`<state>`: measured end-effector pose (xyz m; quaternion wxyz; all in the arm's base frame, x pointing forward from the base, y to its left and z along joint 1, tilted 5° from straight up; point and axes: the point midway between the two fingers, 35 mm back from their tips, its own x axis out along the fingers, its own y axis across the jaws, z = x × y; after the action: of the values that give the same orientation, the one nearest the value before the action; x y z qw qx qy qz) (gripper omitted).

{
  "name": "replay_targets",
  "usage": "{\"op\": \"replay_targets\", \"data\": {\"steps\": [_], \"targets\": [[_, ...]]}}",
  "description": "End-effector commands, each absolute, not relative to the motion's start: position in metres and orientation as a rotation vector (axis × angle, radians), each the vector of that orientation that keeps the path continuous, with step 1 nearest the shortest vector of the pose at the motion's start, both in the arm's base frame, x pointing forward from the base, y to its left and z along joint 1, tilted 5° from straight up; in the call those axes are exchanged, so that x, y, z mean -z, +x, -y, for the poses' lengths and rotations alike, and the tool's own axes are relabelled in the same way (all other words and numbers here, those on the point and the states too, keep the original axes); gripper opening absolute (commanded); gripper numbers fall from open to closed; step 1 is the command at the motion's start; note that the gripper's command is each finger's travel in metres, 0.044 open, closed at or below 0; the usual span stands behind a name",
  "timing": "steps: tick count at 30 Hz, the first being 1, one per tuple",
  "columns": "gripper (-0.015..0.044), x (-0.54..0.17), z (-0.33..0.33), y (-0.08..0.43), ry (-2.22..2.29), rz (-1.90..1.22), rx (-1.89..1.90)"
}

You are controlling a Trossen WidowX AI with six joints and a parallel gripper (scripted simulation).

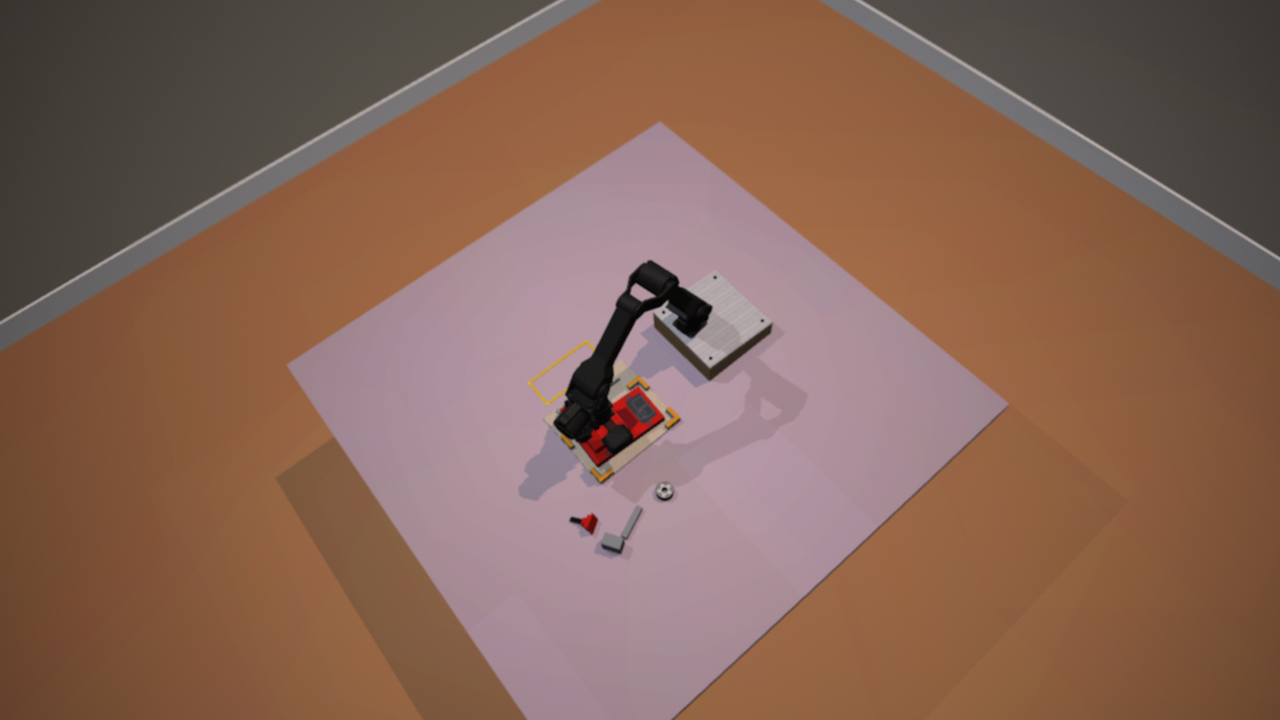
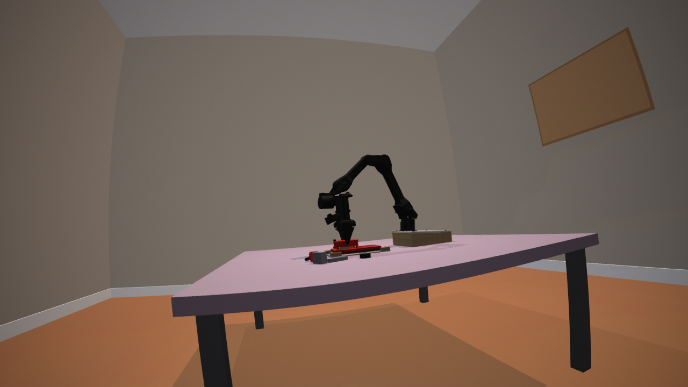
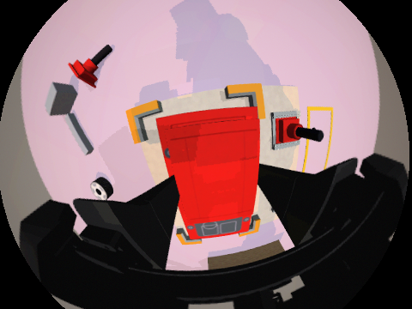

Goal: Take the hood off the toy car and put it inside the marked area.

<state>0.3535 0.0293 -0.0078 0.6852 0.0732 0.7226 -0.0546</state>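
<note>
The red toy car [image 1: 651, 402] [image 2: 370, 248] lies on a beige board [image 1: 653, 436]. My gripper [image 1: 601, 430] [image 2: 346, 241] [image 3: 216, 172] points down over the car and is shut on the hood [image 2: 338, 244] [image 3: 215, 163], a wide red panel, with a finger at each side. The hood is right over the car; whether it still touches the body I cannot tell. The marked area is a yellow outline [image 1: 558, 362] [image 3: 330, 137] on the table beside the board; the arm hides part of it in the top view.
A red part with a black stem [image 3: 288, 130] stands on a grey plate between car and outline. Orange corner brackets [image 1: 601, 475] [image 3: 244, 87] surround the car. A grey hammer [image 1: 612, 542] [image 3: 62, 99], another red-and-black part [image 1: 588, 522] [image 3: 87, 70] and a wheel [image 1: 664, 490] [image 3: 101, 189] lie opposite the outline.
</note>
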Motion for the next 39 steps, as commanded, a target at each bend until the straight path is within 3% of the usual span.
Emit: {"op": "replay_targets", "data": {"steps": [1, 39], "targets": [[0.0, 0.003, -0.029, 0.355, 0.163, -1.612, 0.122], [0.0, -0.056, -0.027, 0.358, 0.162, -1.612, 0.122]]}}
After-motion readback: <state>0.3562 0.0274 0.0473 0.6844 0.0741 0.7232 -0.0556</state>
